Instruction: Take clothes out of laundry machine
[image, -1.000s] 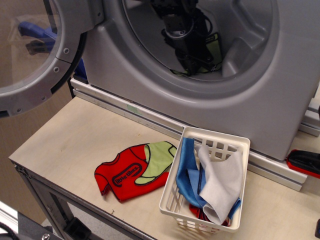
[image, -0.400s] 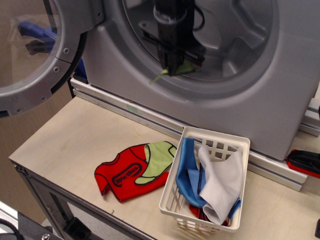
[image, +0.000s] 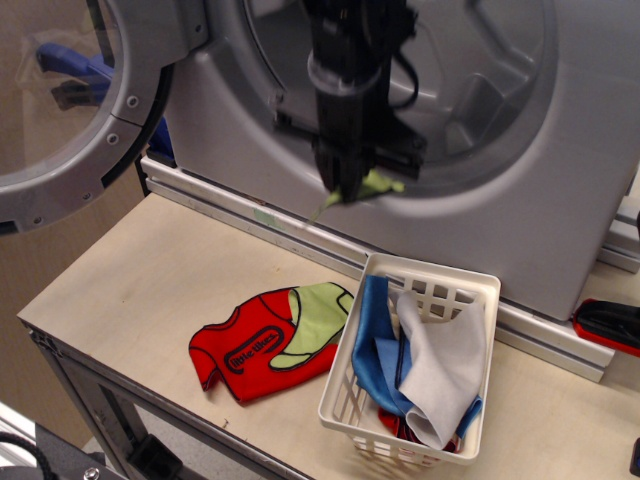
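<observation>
The arm is carrying the lime-green garment (image: 370, 187) clear of the laundry machine (image: 520, 150), so I'd judge the taking-out step nearly done. The pincer (image: 355, 188) is clamping on the cloth, which is bunching at its tip with a thin tail dangling to its lower left. It is hanging in front of the lower rim of the drum opening, above the tabletop (image: 150, 270). The dark arm is pointing almost straight down from the top of the view, slightly blurred. Below and a little to the right of the pincer is sitting the white basket (image: 470, 290) with blue and white cloths; a red shirt (image: 245, 345) is lying below to its left. The next move probably calls for lowering and releasing somewhere on the tabletop or into that basket.
</observation>
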